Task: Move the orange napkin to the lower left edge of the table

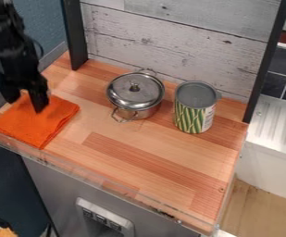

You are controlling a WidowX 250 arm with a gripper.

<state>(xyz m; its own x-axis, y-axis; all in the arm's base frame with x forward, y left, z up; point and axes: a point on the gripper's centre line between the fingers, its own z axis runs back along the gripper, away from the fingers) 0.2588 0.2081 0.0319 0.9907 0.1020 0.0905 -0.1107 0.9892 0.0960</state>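
Whitewashed planks point(182, 41) back the wooden surface point(139, 152), with a dark post point(75, 34) at the left and another point(267, 65) at the right. Blue wall point(37, 18) behind the arm. Arm point(14, 53) enters from the upper left of the camera view and hangs close to vertical over the surface's left end. I have the hand point(25, 103) pointing down at the napkin point(34, 124), at its far side. Fingers wide, one to the left and one to the right, the right one reaching lower in view, over the cloth. Can't tell if either tip touches it.

Napkin is orange, folded, roughly square, lying at the left end of the surface, near corner close to the front edge. Pot point(146, 111) with its lid point(134, 89) on sits right of the napkin, well apart from it. Can point(193, 113) stands upright just right of the pot, green-striped side, grey top.
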